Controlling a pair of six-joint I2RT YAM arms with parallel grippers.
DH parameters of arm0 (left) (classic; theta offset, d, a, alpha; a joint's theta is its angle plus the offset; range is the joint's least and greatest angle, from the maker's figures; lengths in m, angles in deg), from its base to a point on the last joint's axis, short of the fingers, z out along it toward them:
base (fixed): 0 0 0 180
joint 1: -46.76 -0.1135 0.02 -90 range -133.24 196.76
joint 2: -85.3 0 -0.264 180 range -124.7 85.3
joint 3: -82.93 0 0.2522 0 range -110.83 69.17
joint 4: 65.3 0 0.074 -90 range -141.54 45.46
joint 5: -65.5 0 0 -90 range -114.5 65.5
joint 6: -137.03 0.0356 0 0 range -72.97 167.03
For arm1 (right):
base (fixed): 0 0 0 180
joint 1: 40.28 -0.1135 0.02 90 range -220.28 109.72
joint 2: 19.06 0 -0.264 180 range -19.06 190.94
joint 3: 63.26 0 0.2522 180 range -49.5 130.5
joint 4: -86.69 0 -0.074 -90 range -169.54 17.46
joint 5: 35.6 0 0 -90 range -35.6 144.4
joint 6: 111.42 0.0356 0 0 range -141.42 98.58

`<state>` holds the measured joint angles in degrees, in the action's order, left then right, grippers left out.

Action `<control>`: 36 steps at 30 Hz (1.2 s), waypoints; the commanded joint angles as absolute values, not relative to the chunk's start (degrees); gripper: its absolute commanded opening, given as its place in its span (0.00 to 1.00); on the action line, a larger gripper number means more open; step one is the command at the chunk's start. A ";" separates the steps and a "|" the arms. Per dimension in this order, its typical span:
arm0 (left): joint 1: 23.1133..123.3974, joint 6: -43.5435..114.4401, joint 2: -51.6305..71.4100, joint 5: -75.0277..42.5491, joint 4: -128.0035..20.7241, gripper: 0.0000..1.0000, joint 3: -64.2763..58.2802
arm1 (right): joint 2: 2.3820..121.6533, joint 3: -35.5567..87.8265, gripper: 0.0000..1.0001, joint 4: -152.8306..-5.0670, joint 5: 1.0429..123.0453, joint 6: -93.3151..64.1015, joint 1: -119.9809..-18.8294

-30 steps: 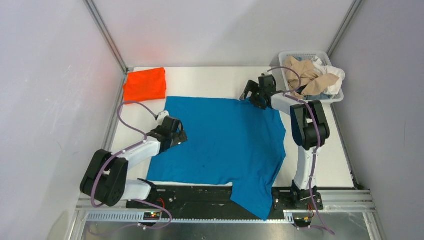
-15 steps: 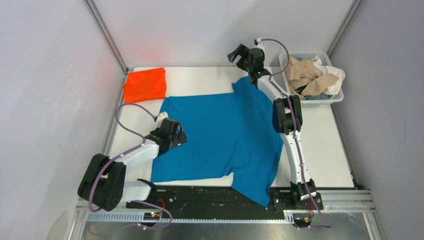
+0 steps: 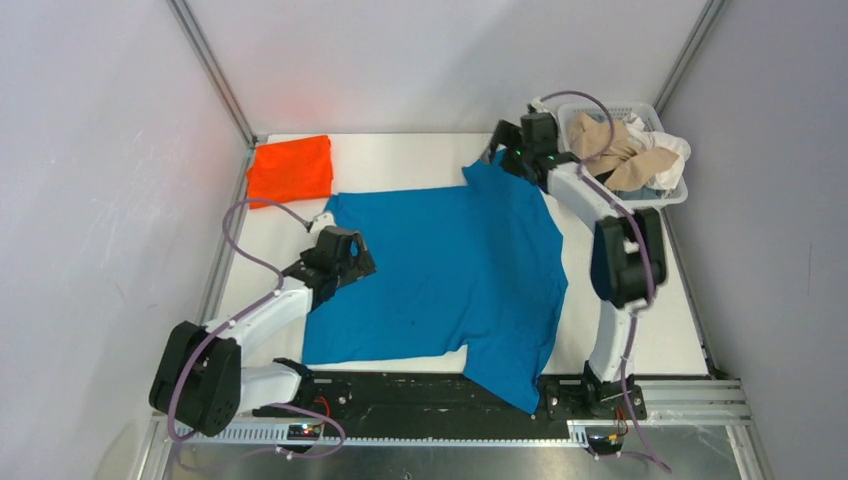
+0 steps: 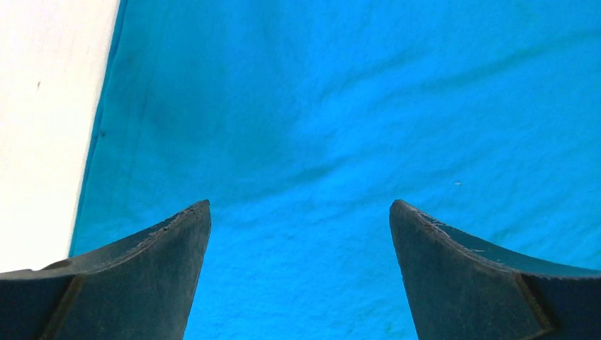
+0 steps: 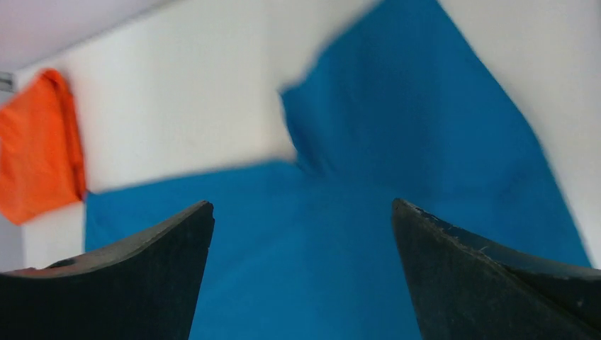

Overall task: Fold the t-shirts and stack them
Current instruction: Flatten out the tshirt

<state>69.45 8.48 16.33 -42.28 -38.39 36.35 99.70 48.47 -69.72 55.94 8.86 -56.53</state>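
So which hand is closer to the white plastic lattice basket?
Right. The right hand hovers just beside the basket; the left hand is far off, across the bright blue cloth t-shirt.

No writing, label, brand, number or sign can be read in any of the views.
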 commanded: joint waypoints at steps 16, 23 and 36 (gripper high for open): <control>55.89 11.71 -13.04 -22.98 -36.73 1.00 11.37 | 77.86 8.90 0.99 -60.75 56.89 6.99 -48.47; 54.32 11.70 -24.93 -17.34 -34.60 1.00 2.03 | 83.77 10.12 0.97 -63.46 60.40 7.90 -45.21; 53.15 11.51 -34.01 -18.54 -31.18 1.00 -12.19 | 94.34 26.51 0.99 -60.59 59.49 7.10 -42.53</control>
